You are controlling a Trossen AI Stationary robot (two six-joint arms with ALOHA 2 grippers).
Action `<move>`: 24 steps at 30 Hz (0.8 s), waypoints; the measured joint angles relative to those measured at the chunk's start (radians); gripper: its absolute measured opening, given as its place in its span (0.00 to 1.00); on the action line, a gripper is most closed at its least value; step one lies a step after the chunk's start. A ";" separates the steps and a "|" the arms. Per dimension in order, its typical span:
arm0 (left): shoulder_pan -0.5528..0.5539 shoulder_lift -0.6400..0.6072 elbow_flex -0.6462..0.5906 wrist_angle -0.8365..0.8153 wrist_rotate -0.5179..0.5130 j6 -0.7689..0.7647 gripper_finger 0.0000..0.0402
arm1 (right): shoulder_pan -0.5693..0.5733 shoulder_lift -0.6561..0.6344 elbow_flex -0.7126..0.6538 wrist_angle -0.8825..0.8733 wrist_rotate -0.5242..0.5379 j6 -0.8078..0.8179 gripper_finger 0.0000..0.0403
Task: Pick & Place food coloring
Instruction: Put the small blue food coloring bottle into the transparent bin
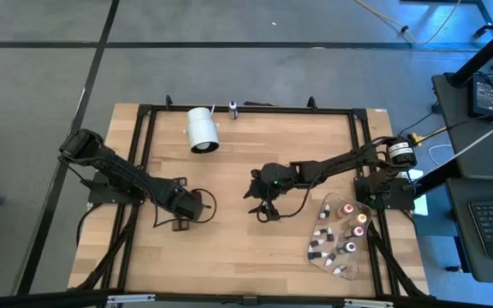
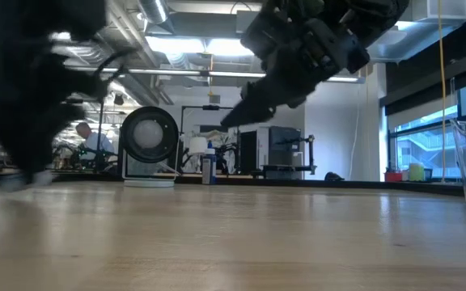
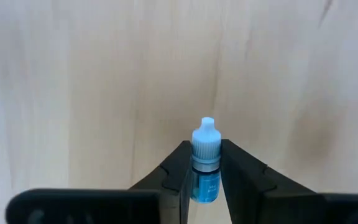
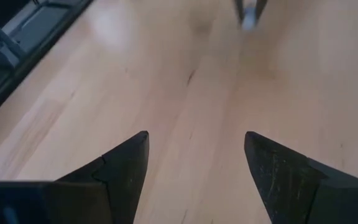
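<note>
only the left wrist view shows what the left gripper [image 3: 205, 180] has: a tiny blue dropper bottle [image 3: 205, 174] with a pale blue cap, pinched between the two dark fingers [image 3: 176, 171], standing upright against the bare wood of the table [image 3: 104, 81]. from the high view that same gripper [image 1: 181, 224] sits low on the left half of the table, and the bottle there is too small and too covered by the arm to make out.

the right wrist view shows the right gripper [image 4: 196, 168] with its fingers spread wide and nothing between them, just wood below; a blurred dark and pale shape at the far edge of that picture cannot be identified. the high view places this gripper [image 1: 264, 208] near the middle of the table, well apart from the left one.

the low view gives dark, blurred arm shapes, one on the left and one hanging from above, and a person in the room behind; a small dark bottle stands at the table's far edge.

the high view shows the clear tray [image 1: 315, 224] by the table's right edge, holding more of the food coloring [image 1: 346, 227], small bottles with reddish, orange and dark contents; its far side is partly under the right arm's base. a white cylinder [image 1: 202, 129] lies near the far edge.
</note>
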 joint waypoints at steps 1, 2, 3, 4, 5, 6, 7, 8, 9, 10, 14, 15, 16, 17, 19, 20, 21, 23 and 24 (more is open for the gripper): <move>0.006 0.000 0.010 0.055 -0.027 0.005 0.17 | 0.000 0.000 0.000 0.018 0.000 -0.007 0.66; 0.014 0.000 0.019 0.117 -0.050 0.018 0.17 | 0.001 0.000 0.000 0.034 0.000 -0.008 0.66; 0.023 0.000 0.025 0.186 -0.066 0.040 0.17 | 0.003 0.000 0.000 0.055 0.000 -0.007 0.66; 0.032 0.000 0.028 0.264 -0.076 0.068 0.17 | 0.004 0.000 0.000 0.075 0.000 -0.007 0.66; 0.042 0.000 0.030 0.351 -0.082 0.104 0.17 | 0.007 0.000 0.000 0.092 0.000 -0.007 0.66; 0.052 0.000 0.030 0.446 -0.085 0.144 0.17 | 0.010 0.000 0.000 0.103 0.000 -0.006 0.66; 0.061 0.000 0.030 0.536 -0.084 0.194 0.17 | 0.014 0.000 0.000 0.112 0.000 -0.006 0.66; 0.068 0.000 0.031 0.622 -0.084 0.247 0.17 | 0.018 0.000 0.000 0.119 0.000 -0.009 0.66; 0.076 0.000 0.032 0.697 -0.076 0.295 0.17 | 0.023 0.000 0.000 0.122 0.000 -0.011 0.66; 0.082 0.000 0.032 0.761 -0.067 0.342 0.17 | 0.028 0.000 0.000 0.122 0.000 -0.011 0.66; 0.099 0.000 0.032 0.871 -0.051 0.477 0.17 | 0.042 0.000 0.000 0.117 0.000 0.001 0.66; 0.103 0.000 0.032 0.885 -0.053 0.494 0.17 | 0.044 0.000 0.000 0.121 0.000 0.019 0.66; 0.109 0.000 0.032 0.897 -0.054 0.504 0.17 | 0.045 0.000 0.000 0.127 0.000 0.028 0.66; 0.115 0.000 0.031 0.909 -0.051 0.505 0.17 | 0.046 0.000 0.000 0.136 0.003 0.047 0.66; 0.121 0.000 0.030 0.927 -0.050 0.505 0.17 | 0.045 0.000 -0.001 0.163 0.004 0.072 0.66; 0.124 0.000 0.030 0.940 -0.050 0.503 0.17 | 0.045 0.000 -0.001 0.181 0.008 0.074 0.66; 0.126 0.000 0.030 0.950 -0.048 0.501 0.17 | 0.045 0.000 -0.001 0.198 0.017 0.074 0.66; 0.126 0.000 0.030 0.962 -0.046 0.500 0.17 | 0.046 0.000 0.000 0.205 0.026 0.061 0.66; 0.126 0.000 0.030 0.966 -0.045 0.500 0.17 | 0.046 0.000 -0.001 0.207 0.026 0.048 0.66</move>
